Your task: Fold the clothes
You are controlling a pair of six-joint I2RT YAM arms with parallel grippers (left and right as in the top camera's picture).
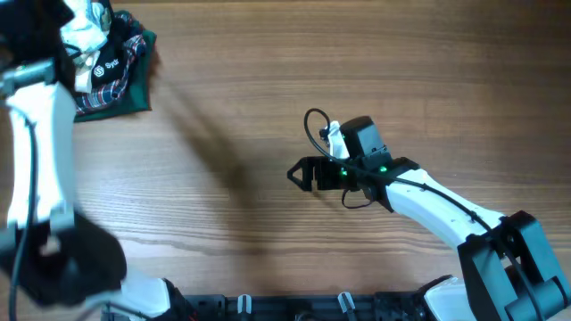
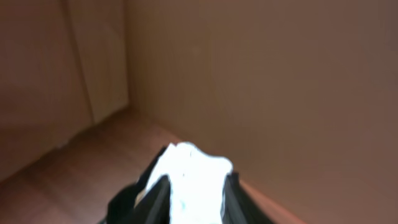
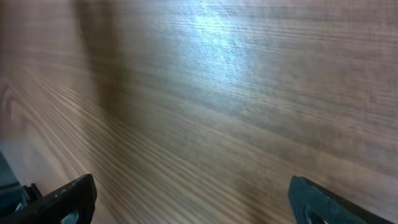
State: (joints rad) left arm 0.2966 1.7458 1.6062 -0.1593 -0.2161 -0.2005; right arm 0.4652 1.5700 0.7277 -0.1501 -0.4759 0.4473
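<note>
Clothes sit bunched at the fingers of my left end effector, overhead's upper left, grip I cannot tell through blur, while my right end effector hovers wide open, empty, over the counter, ready to assist.

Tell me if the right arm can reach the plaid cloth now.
Doubtful: the right gripper is open mid-table, but the plaid cloth sits at the far corner with the left arm over its edge.

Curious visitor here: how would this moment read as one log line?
left gripper: pale garment at fingers, grip unclear | right gripper: open, empty, over table | fold: not yet done
</note>
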